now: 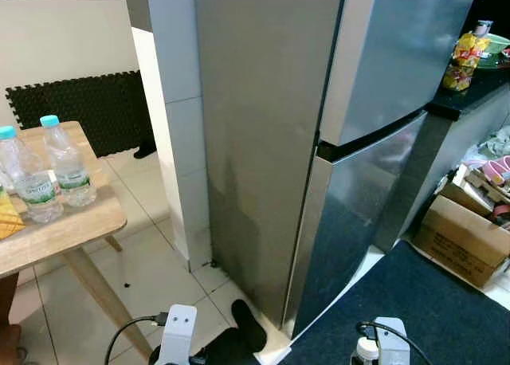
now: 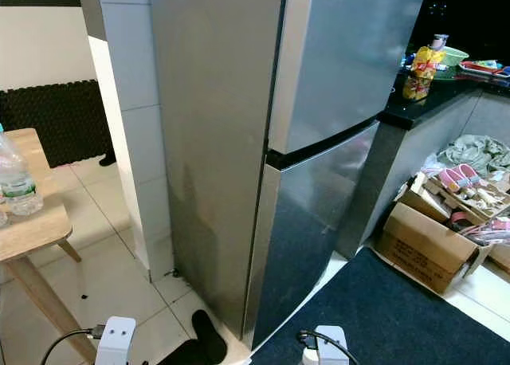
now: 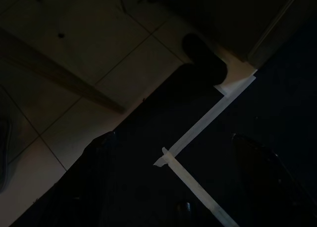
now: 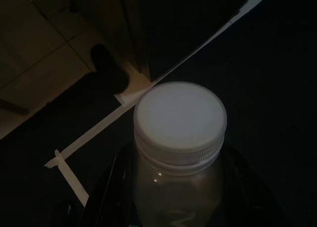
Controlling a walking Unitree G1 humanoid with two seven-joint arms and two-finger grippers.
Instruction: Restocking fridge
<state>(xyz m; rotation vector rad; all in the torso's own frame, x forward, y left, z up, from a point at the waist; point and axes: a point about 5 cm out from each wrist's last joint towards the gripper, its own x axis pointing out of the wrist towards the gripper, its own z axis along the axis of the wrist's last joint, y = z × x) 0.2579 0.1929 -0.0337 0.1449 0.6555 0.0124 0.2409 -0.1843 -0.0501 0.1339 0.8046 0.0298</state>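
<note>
White wrist housings (image 1: 177, 327) trail black cables (image 1: 131, 330)

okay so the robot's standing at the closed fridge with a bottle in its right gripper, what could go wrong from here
1. The right gripper holds a white-capped bottle, and both fridge doors are shut. Only the left gripper, hanging low over the dark mat, looks free to pull a door.
2. The robot stands at the fridge's corner, so a swinging door might strike it or the bottle.
3. A cardboard box sits on the floor close beside the mat; moving forward and right could catch it.
</note>
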